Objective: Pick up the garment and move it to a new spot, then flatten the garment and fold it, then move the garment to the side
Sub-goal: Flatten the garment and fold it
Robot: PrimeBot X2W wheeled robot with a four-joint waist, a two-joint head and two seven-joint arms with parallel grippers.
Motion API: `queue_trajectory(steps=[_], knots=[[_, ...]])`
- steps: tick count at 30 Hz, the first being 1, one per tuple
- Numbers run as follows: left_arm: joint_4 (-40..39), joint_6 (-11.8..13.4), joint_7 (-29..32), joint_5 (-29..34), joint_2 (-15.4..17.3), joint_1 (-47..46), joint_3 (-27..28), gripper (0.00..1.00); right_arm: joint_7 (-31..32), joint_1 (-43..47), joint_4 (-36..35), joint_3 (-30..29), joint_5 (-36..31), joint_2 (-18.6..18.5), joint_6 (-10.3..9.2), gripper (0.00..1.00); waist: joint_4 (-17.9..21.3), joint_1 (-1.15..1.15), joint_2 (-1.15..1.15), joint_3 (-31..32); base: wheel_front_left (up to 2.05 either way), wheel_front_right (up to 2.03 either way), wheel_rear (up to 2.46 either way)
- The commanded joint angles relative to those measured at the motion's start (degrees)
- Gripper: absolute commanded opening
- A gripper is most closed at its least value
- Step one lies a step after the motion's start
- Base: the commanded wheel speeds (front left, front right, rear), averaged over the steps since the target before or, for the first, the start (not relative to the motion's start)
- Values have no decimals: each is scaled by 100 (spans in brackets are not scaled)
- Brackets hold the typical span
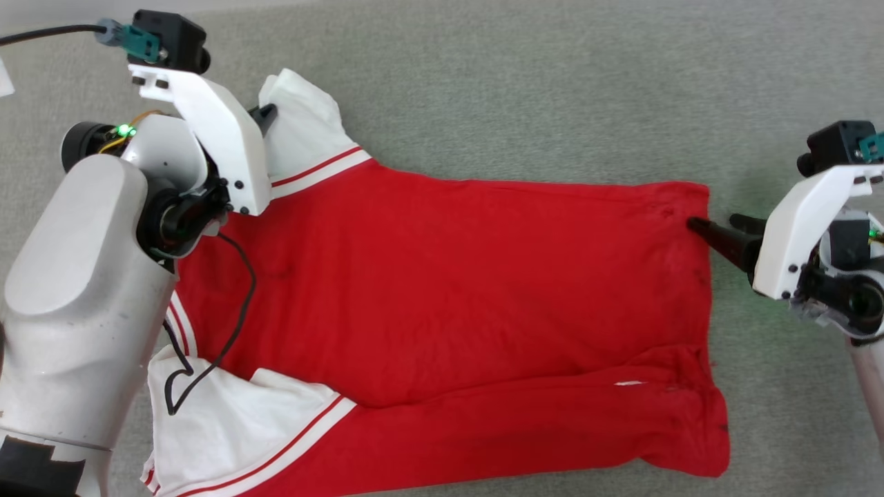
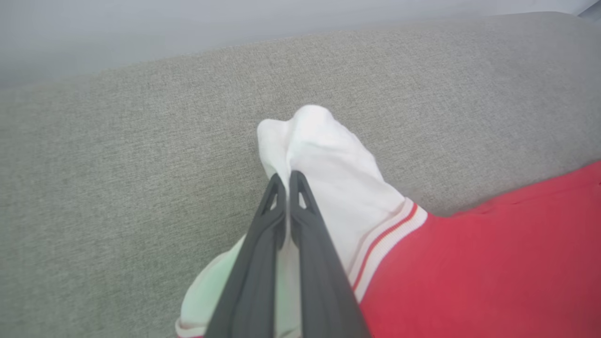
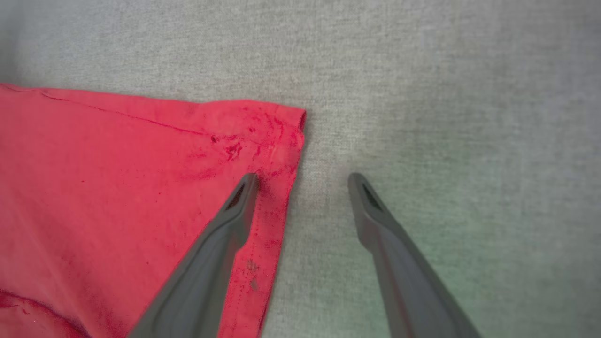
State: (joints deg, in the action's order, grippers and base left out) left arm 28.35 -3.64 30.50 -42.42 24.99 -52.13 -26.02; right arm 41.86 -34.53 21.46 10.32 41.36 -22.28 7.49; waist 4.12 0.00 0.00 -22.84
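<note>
Right gripper [image 3: 303, 177] wide, perhaps against garment [image 3: 117, 178]

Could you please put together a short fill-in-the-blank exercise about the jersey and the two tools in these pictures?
1. The left tool is shut on the jersey's ____ sleeve.
2. The right tool is ____, with one finger over the jersey's hem and the other past it.
3. The jersey's body is ____ in colour.
4. The jersey lies on a ____ fabric surface.
Missing words: white; open; red; grey.
</note>
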Motion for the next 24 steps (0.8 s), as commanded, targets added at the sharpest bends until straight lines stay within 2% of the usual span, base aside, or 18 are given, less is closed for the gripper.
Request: queue_trajectory(steps=[1,5,6,7,8,13,19,24], knots=[[-50,-31,-57,36,-13,-104,-32,0,129,-194,164,72,1,-20,0,100,-137,0,0,-143,0,0,0],[-114,-65,-85,26,-82,-111,-85,0,593,-333,605,314,74,79,0,100,-214,0,0,-222,0,0,0],[-120,-72,-97,23,-90,-113,-93,0,716,-347,713,376,69,118,0,81,-224,0,0,-230,0,0,0],[-123,-75,-106,18,-99,-113,-99,0,804,-362,778,446,63,129,0,27,-233,0,0,-237,0,0,0],[-120,-80,-108,11,-106,-108,-106,0,844,-389,816,495,74,142,0,0,-240,0,0,-243,0,0,0],[-71,-77,-166,-6,-100,-64,-104,0,778,-597,738,634,85,65,0,0,-251,0,0,-228,0,0,0],[46,-64,-478,-103,-130,173,2,0,189,-870,435,746,-95,-291,0,0,-269,0,0,21,0,0,0],[17,-24,-908,-235,-131,618,165,0,-276,-534,179,772,-157,-396,-1,0,-302,0,0,416,0,0,0]])
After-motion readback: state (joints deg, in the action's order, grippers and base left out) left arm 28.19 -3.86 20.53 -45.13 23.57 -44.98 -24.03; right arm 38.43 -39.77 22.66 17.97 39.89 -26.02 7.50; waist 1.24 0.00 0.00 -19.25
